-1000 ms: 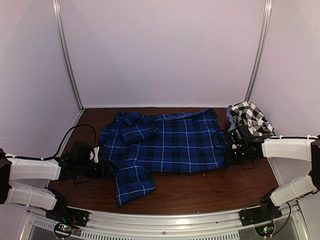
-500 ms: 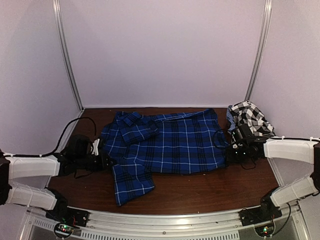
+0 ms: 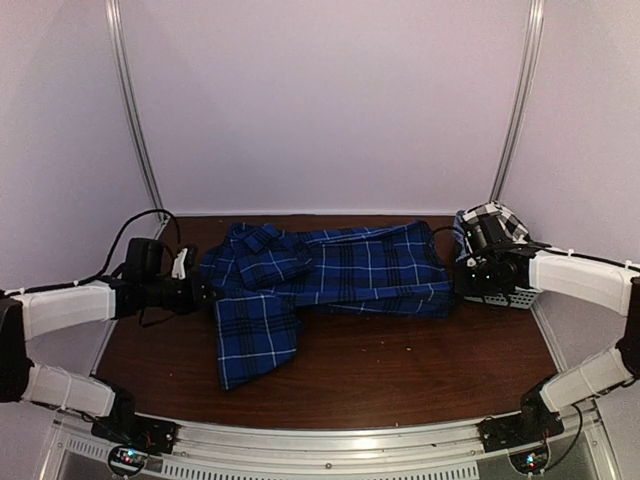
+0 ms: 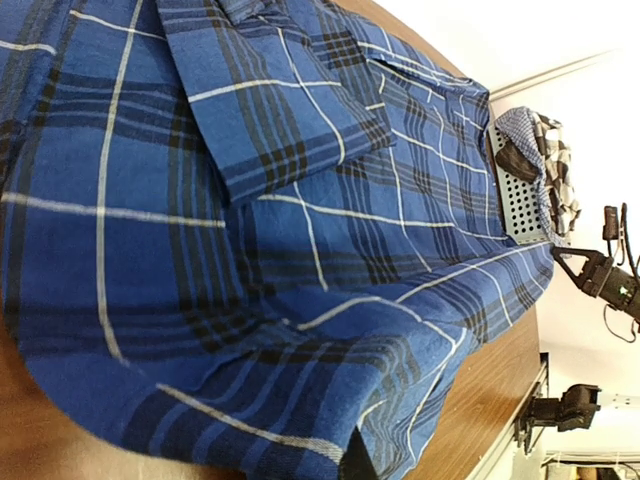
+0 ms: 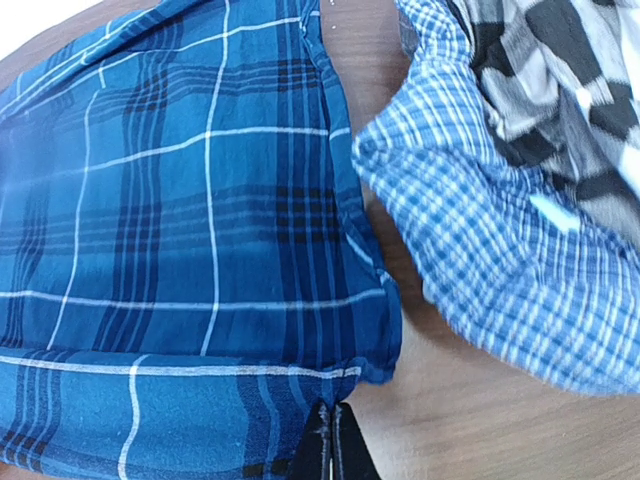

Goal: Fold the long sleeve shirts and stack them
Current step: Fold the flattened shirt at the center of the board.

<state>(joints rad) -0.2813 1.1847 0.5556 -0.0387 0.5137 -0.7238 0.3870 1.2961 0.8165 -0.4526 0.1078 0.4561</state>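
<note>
The royal-blue plaid shirt (image 3: pixel 340 268) lies across the middle of the table, its near edge raised and drawn toward the back. One sleeve (image 3: pixel 255 340) trails toward the front. My left gripper (image 3: pixel 207 293) is shut on the shirt's left edge; in the left wrist view the cloth (image 4: pixel 250 230) drapes over the fingers and only a dark tip (image 4: pixel 355 466) shows. My right gripper (image 3: pixel 462 290) is shut on the right hem corner, its fingers (image 5: pixel 333 445) pressed together on the hem (image 5: pixel 370 365). The black-and-white checked shirt (image 3: pixel 495 225) is bunched at the back right.
A pale mesh basket (image 3: pixel 518 297) holds the checked shirt at the right, just behind my right gripper. A small-checked blue-and-white cloth (image 5: pixel 500 260) hangs over its side. Brown table wood (image 3: pixel 400 375) shows in front of the shirt. White walls close the back and sides.
My left gripper has shut on the shirt's left edge. Both grippers have risen and moved toward the back, pulling the near edge over so the body looks narrower.
</note>
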